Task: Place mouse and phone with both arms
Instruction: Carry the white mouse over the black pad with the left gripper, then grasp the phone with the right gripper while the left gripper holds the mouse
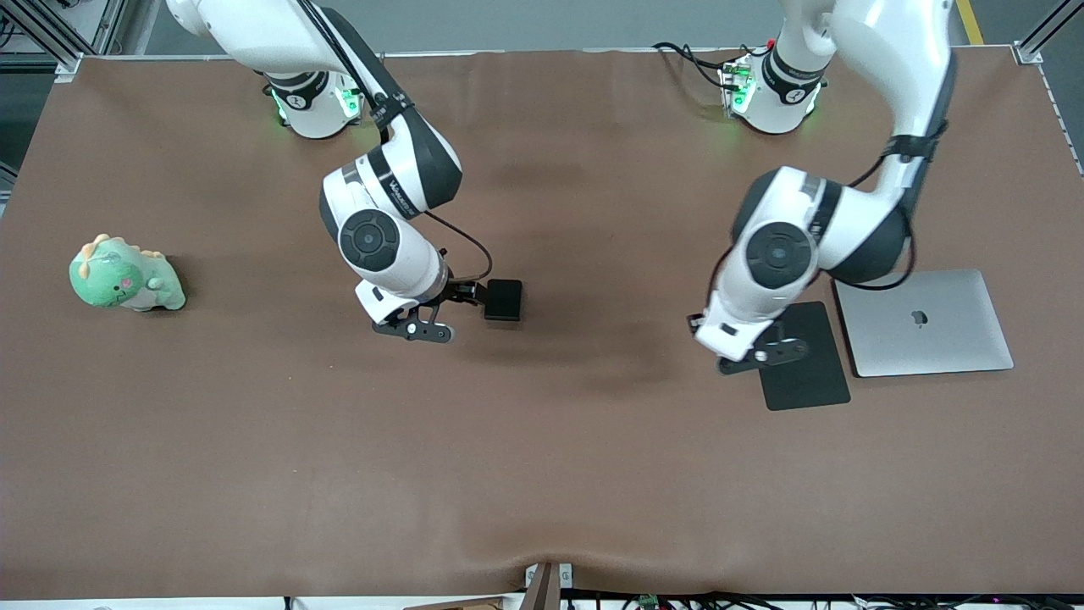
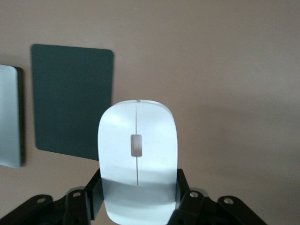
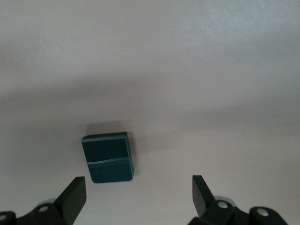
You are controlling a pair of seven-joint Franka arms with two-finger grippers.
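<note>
The left arm reached down at centre right of the front view, its left gripper (image 2: 138,199) clenched on the mouse (image 2: 137,164), held over the bare table beside the mouse pad (image 1: 804,356). The right gripper (image 3: 138,197) hung spread over the table (image 1: 542,474), the phone (image 3: 108,157) lying just ahead of its fingertips.

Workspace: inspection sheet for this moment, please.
Surface: brown table cover, rippled at the camera-side edge.
Job's things: mouse in the left pincer; phone flat on the table.
Clutter: green plush dinosaur, black mouse pad, closed silver laptop.
Grippers: left pincer shut on the mouse beside the pad; right pincer open above the phone.
Cables: black lead looping at the right wrist.
Surroundings: aluminium frame posts.
</note>
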